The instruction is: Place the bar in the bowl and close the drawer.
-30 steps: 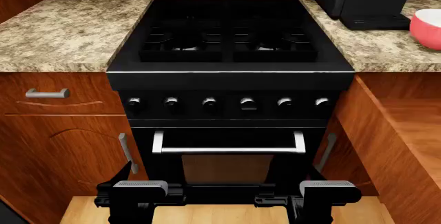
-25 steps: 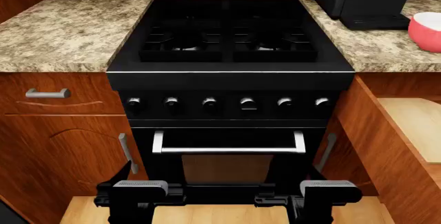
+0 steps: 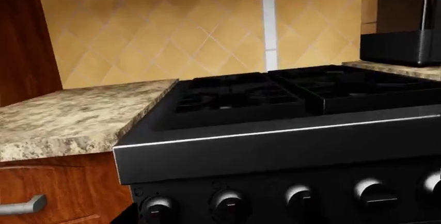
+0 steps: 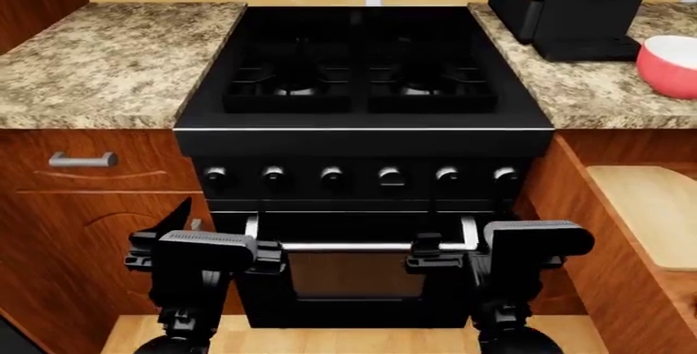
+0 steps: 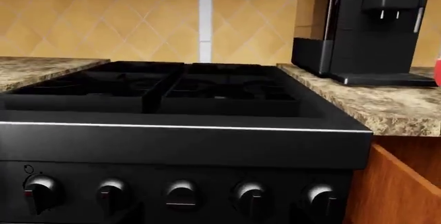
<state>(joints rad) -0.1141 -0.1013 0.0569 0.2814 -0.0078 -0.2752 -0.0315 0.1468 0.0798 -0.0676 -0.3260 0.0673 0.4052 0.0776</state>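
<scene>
The red bowl (image 4: 668, 64) stands on the right granite counter at the head view's right edge, and a red sliver of it (image 5: 438, 72) shows in the right wrist view. The drawer (image 4: 610, 232) stands pulled out to the right of the stove, with its reddish-brown side wall and part of its inside showing. That wall also shows in the right wrist view (image 5: 403, 190). Its front and handle are out of view. The yellow bar is not in view. My left gripper (image 4: 207, 250) and right gripper (image 4: 534, 240) hang low in front of the oven door, dark against it, and their jaws cannot be made out.
A black stove (image 4: 363, 68) fills the middle, with knobs and an oven handle (image 4: 365, 246). A black coffee machine (image 4: 566, 7) stands behind the bowl. A pale wooden board (image 4: 654, 203) lies in the drawer. A closed small drawer with a silver handle (image 4: 83, 159) is at the left.
The head view has lifted and tilted, and both arms have risen higher in front of the oven. More of the bowl and the pale board now show.
</scene>
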